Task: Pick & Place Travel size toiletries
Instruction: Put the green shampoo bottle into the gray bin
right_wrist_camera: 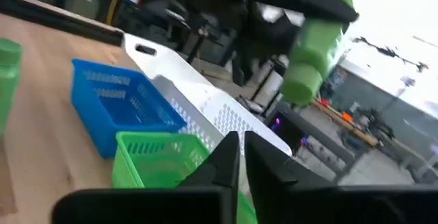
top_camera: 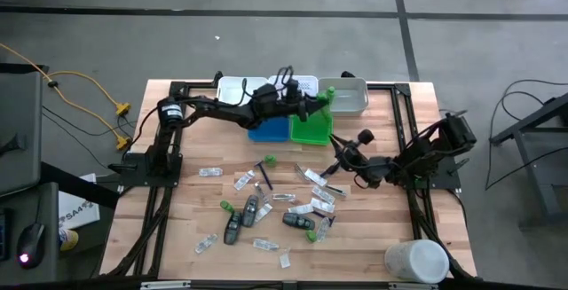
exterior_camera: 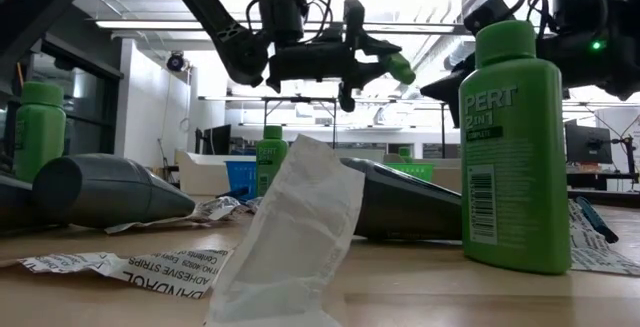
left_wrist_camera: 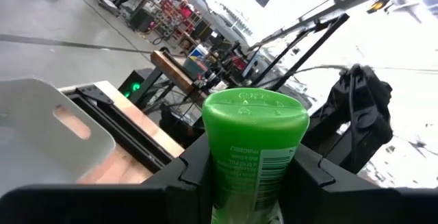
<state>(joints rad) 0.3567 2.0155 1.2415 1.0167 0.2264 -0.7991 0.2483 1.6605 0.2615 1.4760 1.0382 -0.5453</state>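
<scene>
Trays number five: three white, one blue [top_camera: 264, 131], one green [top_camera: 308, 130].

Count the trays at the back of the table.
5: a blue tray and a green tray side by side, and three white trays behind them, at left, middle and right. The left arm crosses them, so another may be hidden.

My left gripper [top_camera: 323, 104] is dark, gripping a bright green bottle [left_wrist_camera: 252, 152] above the green tray [top_camera: 309, 129]. Beside that tray sit a blue tray [top_camera: 267, 131] and white trays [top_camera: 348, 98]. Near it, the wooden table [top_camera: 177, 228] is pale tan, and my right gripper [top_camera: 337, 168] is black.
</scene>
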